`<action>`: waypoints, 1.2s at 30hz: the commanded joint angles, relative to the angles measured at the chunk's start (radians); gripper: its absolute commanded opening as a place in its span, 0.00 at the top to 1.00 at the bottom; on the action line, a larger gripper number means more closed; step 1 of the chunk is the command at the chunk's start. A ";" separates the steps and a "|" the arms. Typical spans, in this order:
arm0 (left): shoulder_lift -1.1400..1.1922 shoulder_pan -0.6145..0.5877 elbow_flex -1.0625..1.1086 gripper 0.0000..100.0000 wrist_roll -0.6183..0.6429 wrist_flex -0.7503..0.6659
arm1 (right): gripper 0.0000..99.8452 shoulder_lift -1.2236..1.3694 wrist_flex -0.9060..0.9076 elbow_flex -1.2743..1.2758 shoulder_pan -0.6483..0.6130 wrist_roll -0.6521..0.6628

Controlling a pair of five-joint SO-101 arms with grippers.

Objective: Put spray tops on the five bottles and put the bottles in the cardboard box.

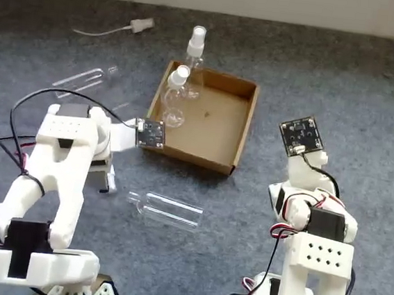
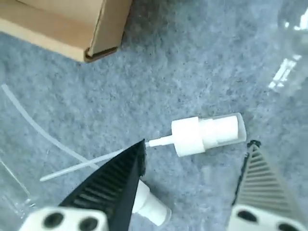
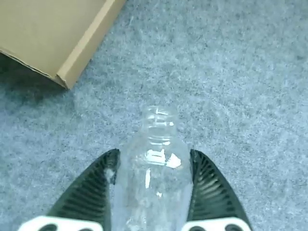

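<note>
Left gripper [image 2: 197, 144]: fingers spread wide.
Spray top [image 2: 204, 134]: lies flat between them, long axis running finger to finger, thin tube toward the dark finger.
Right gripper [image 3: 154, 155]: pinching a bottle [image 3: 154, 173], whose open neck points straight away from it.
Box [image 3: 72, 48]: beyond the neck, off to one side.

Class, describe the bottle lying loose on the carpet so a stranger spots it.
Find the cardboard box on the carpet. Off its wall nearest the robot, a clear bottle lies flat; unlike the two upright bottles, it has no spray top.
</note>
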 commanded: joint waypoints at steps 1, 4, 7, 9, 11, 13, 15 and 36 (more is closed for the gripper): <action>-0.004 0.025 0.042 0.70 -0.221 -0.087 | 0.97 -0.019 -0.015 -0.008 -0.004 -0.006; -0.004 0.025 0.077 0.70 -0.221 -0.117 | 0.97 -0.019 -0.015 -0.008 -0.002 -0.006; -0.004 0.025 0.110 0.70 -0.216 -0.117 | 0.97 -0.019 -0.015 -0.008 -0.002 -0.008; -0.004 0.019 0.127 0.70 -0.212 -0.117 | 0.97 -0.019 -0.015 -0.008 -0.002 -0.008; -0.008 0.013 0.142 0.72 -0.158 -0.117 | 0.97 -0.019 -0.015 -0.008 -0.002 -0.008; -0.013 0.018 0.143 0.78 -0.046 -0.115 | 0.97 -0.019 -0.015 -0.008 -0.002 -0.008; -0.015 0.022 0.137 0.82 0.074 -0.115 | 0.97 -0.019 -0.015 -0.008 -0.002 -0.008; -0.013 0.019 0.065 0.81 1.318 -0.109 | 0.97 -0.019 0.077 -0.010 -0.001 -0.003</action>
